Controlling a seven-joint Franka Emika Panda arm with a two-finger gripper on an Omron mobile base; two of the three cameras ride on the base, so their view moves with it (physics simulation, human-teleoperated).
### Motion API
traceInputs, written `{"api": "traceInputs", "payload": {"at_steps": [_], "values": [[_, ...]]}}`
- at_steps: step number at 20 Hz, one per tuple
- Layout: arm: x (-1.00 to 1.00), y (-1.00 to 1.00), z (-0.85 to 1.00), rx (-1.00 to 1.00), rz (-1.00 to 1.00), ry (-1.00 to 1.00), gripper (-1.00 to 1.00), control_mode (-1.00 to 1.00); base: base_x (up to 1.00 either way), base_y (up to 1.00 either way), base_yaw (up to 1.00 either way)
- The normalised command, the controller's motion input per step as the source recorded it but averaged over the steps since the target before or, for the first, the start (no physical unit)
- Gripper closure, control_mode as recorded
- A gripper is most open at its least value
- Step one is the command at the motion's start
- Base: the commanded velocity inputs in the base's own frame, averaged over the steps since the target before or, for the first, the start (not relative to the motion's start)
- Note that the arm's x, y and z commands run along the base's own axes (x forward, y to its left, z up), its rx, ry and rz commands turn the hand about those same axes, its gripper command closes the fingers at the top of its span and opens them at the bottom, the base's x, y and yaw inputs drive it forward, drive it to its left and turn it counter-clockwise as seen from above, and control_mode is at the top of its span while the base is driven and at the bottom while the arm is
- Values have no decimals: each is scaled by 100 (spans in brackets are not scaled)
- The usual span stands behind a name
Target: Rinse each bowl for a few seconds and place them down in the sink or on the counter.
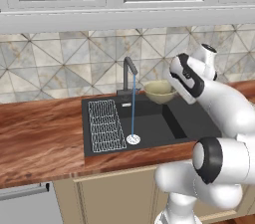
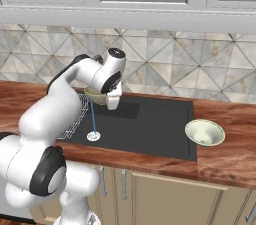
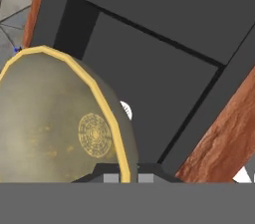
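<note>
Nearest is the reddish wood counter (image 2: 230, 161), with the pale cream-green bowl (image 2: 204, 132) sitting on it just right of the black sink (image 2: 150, 124). Out over the basin the gripper (image 3: 128, 175) is pinching the rim of the olive-yellow bowl (image 1: 160, 91) — held up in the air, right of the thin water stream (image 1: 133, 106). Furthest back, the dark faucet (image 1: 128, 76) stands at the sink's far edge.

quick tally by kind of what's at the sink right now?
Bowls: 2, an olive-yellow round bowl held in the gripper, and a pale cream-green round bowl on the reddish-brown wood-grain counter
Dark grey faucets: 1
White wire racks: 1
Round silver drains: 1
Total: 5
</note>
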Motion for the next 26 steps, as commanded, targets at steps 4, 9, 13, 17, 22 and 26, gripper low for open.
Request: {"api": "traceInputs", "payload": {"at_steps": [4,9,13,17,22,26], "values": [[23,38,-25,0,7,0,100,-100,0,0,0],[27,33,-24,0,8,0,100,-100,0,0,0],[34,26,-24,0,7,0,100,-100,0,0,0],[36,13,-21,0,6,0,100,-100,0,0,0],[27,13,-15,0,6,-1,100,-100,0,0,0],[-13,29,4,0,7,-3,100,-100,0,0,0]]}}
